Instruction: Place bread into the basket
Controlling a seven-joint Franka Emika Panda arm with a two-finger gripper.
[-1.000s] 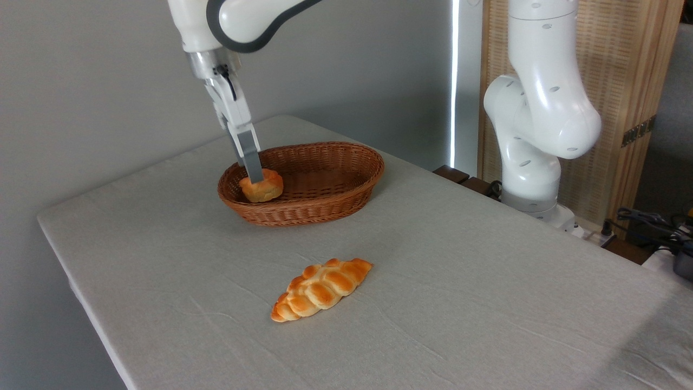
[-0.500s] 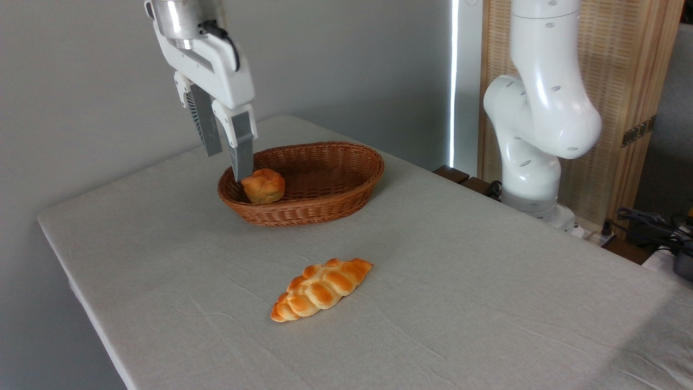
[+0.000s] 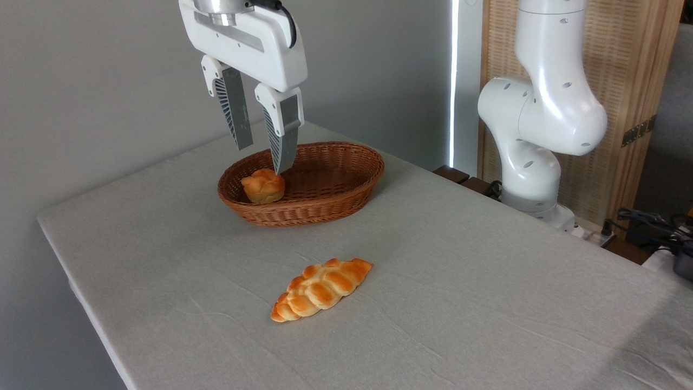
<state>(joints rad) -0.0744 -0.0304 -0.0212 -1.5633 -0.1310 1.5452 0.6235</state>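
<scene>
Fingers (image 3: 243, 122) spread apart, I'm seeing my gripper (image 3: 262, 157) holding nothing, hanging above bread (image 3: 263, 186) sitting in basket (image 3: 330, 203); grey cloth table (image 3: 487, 271), plain wall behind.

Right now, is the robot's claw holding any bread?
No, nothing is held. The gripper hangs open above the basket, and the bun sits inside it, untouched.

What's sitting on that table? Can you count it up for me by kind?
Bread: 2, a round bun in the basket and a braided loaf on the cloth
Baskets: 1, brown wicker
Total: 3
</scene>
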